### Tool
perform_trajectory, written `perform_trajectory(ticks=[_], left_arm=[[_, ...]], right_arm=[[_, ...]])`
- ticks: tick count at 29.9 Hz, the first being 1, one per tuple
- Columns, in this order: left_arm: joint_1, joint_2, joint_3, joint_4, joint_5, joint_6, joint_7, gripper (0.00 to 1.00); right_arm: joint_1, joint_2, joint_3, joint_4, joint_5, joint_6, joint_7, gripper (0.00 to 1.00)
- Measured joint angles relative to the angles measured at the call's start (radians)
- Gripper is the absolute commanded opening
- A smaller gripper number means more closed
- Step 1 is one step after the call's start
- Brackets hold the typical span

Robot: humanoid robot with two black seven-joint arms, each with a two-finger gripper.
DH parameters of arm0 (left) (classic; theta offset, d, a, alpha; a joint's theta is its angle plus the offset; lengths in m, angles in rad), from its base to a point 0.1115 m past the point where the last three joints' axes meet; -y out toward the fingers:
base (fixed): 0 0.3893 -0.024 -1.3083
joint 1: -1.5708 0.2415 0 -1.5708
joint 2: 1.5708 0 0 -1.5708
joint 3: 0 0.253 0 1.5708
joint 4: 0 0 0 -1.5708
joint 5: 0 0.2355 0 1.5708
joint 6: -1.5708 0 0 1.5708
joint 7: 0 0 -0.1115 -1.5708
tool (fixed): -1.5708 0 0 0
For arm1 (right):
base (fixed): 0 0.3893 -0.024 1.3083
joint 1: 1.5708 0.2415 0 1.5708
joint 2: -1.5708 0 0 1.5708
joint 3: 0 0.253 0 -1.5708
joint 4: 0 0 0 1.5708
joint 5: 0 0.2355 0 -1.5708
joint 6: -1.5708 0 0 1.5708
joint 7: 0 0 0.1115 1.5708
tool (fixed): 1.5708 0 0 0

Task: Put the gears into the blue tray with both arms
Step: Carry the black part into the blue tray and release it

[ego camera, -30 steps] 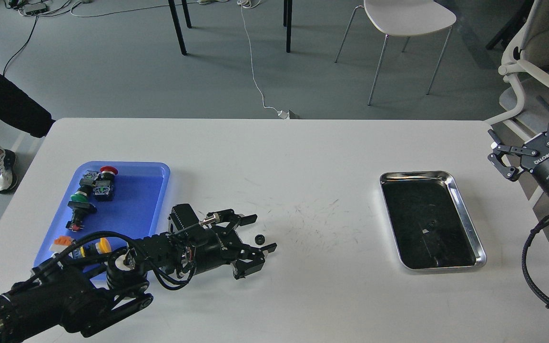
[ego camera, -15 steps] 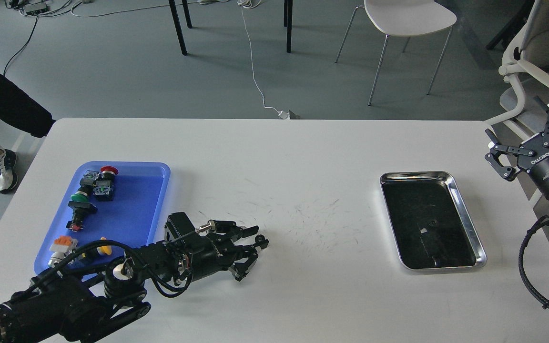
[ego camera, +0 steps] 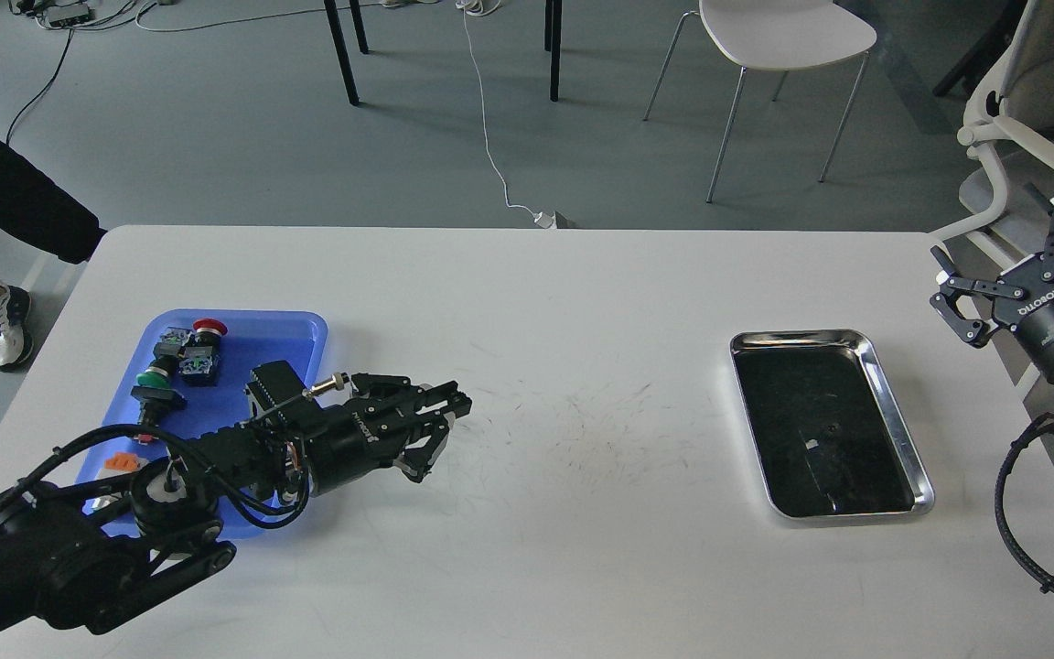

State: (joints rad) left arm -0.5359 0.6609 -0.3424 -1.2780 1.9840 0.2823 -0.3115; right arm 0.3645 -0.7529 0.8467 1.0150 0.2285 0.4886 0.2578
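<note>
My left gripper (ego camera: 456, 404) hovers just above the white table, right of the blue tray (ego camera: 248, 384). Its fingers are pressed together on a small black gear, which is almost hidden between the dark tips. The left arm lies across the tray's lower right part. My right gripper (ego camera: 1003, 252) hangs open and empty at the table's right edge, to the right of the steel tray. No other gear shows plainly on the table.
Several push-button switches (ego camera: 181, 357) with red, green and orange caps lie in the blue tray's left half. A shiny steel tray (ego camera: 898, 430) with a dark bottom sits at right, with a small speck inside. Chairs stand beyond the table's far edge.
The left gripper closed on the gear that lay on the table, then lifted and drew back left toward the blue tray. The right gripper barely moved.
</note>
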Motion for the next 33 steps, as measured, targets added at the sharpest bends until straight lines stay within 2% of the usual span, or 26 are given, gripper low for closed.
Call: perform_trajectory(ticks=[3, 6, 9, 15, 25, 29, 33], left_arm=[[0.006, 0.102, -0.019, -0.039, -0.058, 0.002, -0.013, 0.09], [0.033, 0.159, -0.02, -0.041, -0.096, 0.035, -0.05, 0.1], [0.085, 0.171, -0.016, -0.019, -0.11, 0.075, -0.073, 0.1], [0.155, 0.166, -0.014, 0.058, -0.114, 0.096, -0.084, 0.1], [0.171, 0.16, -0.009, 0.179, -0.127, 0.097, -0.09, 0.11], [0.179, 0.145, -0.008, 0.217, -0.129, 0.093, -0.09, 0.17], [0.18, 0.126, -0.007, 0.263, -0.13, 0.091, -0.09, 0.31]], right_arm=[[-0.002, 0.006, -0.001, 0.002, 0.0, 0.0, 0.0, 0.96], [-0.002, 0.011, -0.001, 0.002, -0.001, 0.0, 0.0, 0.96], [-0.003, 0.017, -0.001, 0.002, -0.003, 0.0, 0.0, 0.96], [-0.003, 0.037, -0.002, 0.001, -0.008, 0.0, 0.0, 0.96], [-0.005, 0.04, -0.003, 0.002, -0.012, 0.0, 0.0, 0.96], [-0.007, 0.04, -0.004, 0.002, -0.012, 0.0, 0.0, 0.96], [-0.007, 0.04, -0.004, 0.002, -0.012, 0.0, 0.0, 0.97]])
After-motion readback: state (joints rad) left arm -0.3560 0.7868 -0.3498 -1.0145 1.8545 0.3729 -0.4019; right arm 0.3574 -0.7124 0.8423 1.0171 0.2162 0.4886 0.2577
